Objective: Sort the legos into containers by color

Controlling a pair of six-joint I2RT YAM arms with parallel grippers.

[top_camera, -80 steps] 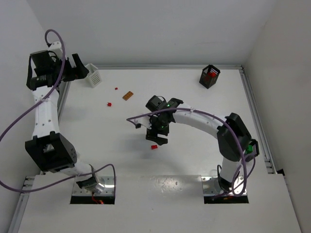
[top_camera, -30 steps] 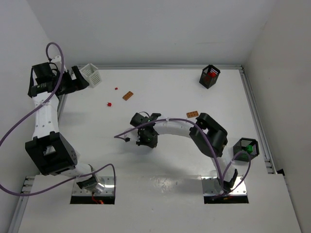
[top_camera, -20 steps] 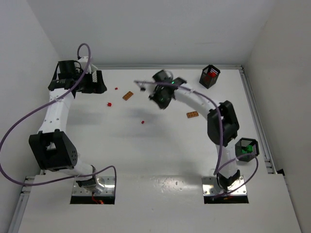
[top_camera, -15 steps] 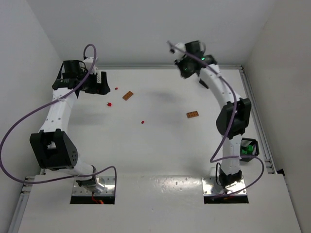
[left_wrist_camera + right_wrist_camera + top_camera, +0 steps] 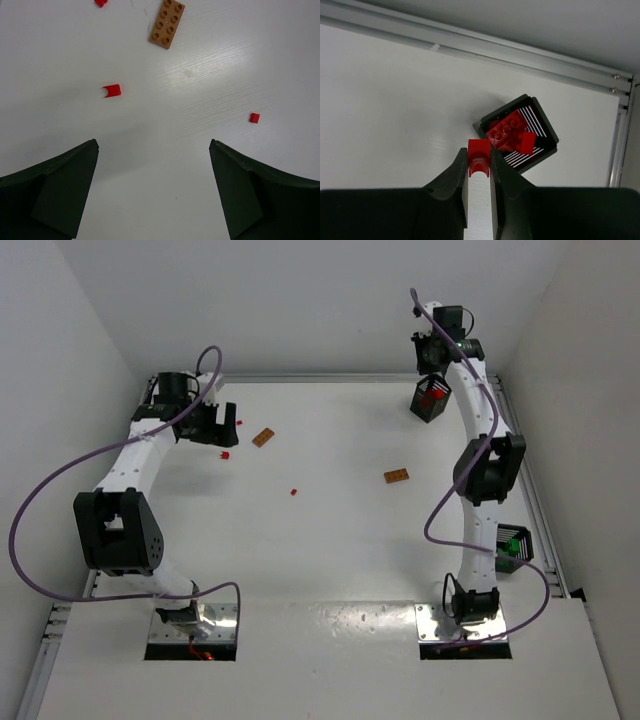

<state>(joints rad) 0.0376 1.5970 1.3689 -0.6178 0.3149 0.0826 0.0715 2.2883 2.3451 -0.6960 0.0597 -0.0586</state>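
The right gripper (image 5: 479,165) is pinched narrow on a small red brick (image 5: 479,150), held at the very tips of its fingers (image 5: 460,175). In the wrist view the brick hangs over the near corner of the black basket (image 5: 536,119), not over its middle. Several red pieces (image 5: 507,131) lie inside, piled toward that same side. The basket stands at the far right of the table (image 5: 330,560), close to the rail (image 5: 470,42).

The left gripper (image 5: 153,145) is spread wide and empty above a loose red chip (image 5: 114,91), with another red bit (image 5: 254,117) and an orange-brown plate (image 5: 166,23) near it.

The risk, as I judge it, is in letting go here: the brick may strike the rim or the pile, bounce, and land outside. Being so light, it may also cling to one finger instead of dropping.
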